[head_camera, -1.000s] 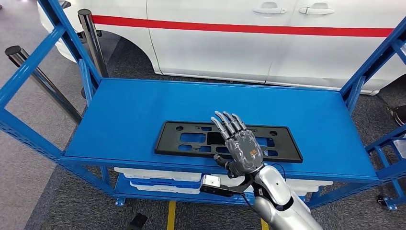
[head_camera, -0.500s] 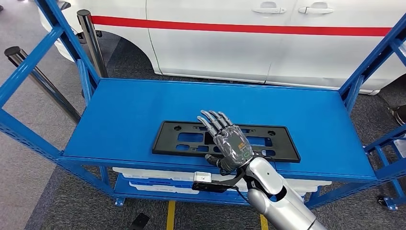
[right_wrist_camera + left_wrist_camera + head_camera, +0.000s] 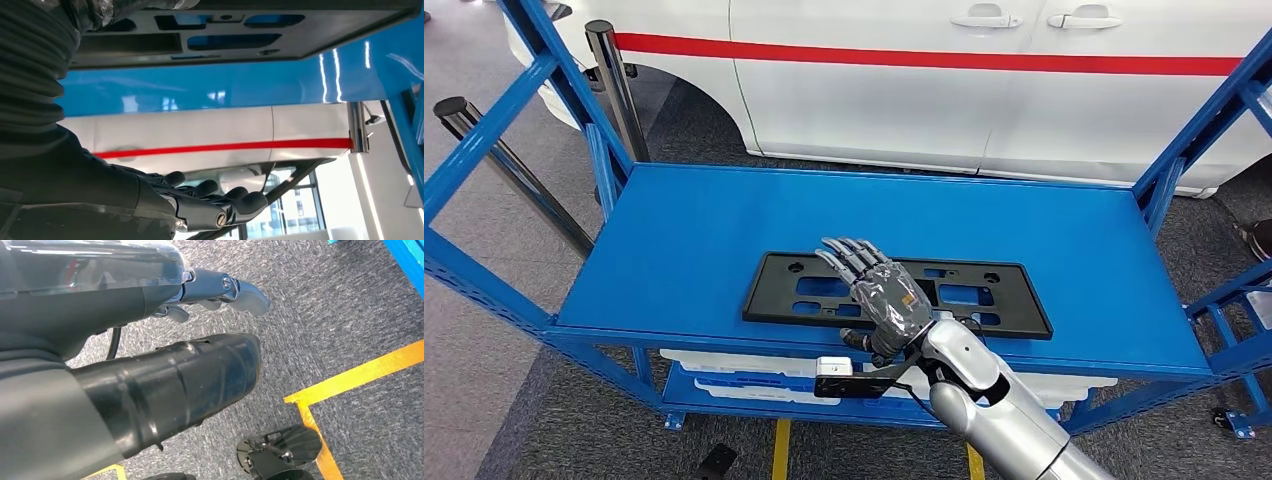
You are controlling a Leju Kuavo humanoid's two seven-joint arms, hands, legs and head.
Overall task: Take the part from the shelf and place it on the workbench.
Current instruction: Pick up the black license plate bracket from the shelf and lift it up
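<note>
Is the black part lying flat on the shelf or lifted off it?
Lying flat. The black part rests flush on the blue shelf, and the open right robot hand hovers over it, gripping nothing.

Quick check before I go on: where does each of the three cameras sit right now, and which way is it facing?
Head view: high on the body, looking forward and down at the blue shelf, the black part and a white car; the right hand and its silver arm show above the part.
Left wrist view: behind the left hand, facing grey floor with yellow tape.
Right wrist view: behind the right hand, turned, facing the part, shelf and car.
Shared: head and right wrist views both show part, shelf and car.
</note>
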